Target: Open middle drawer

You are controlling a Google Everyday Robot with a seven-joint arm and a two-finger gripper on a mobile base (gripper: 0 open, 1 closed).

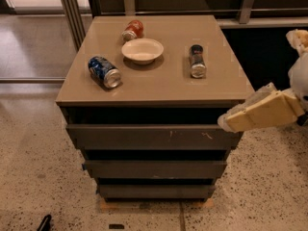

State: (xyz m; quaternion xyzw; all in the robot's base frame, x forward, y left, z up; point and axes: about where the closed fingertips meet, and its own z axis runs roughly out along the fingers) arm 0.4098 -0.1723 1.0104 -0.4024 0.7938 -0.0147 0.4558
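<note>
The middle drawer (pixel 154 169) is a plain flat grey-brown front, second of three in the cabinet, and it sits closed, in line with the fronts above and below it. My gripper (pixel 228 121) is cream-coloured and reaches in from the right edge. It hovers by the cabinet's upper right corner, level with the top drawer, above and to the right of the middle drawer and not touching it.
The larger top front (pixel 144 136) has pale scratch marks; the narrowest front (pixel 154 191) is lowest. On the cabinet top (pixel 159 88) lie a blue can (pixel 104 72), a red can (pixel 132 30), a white bowl (pixel 142 50) and a dark can (pixel 197 61). Speckled floor surrounds the cabinet.
</note>
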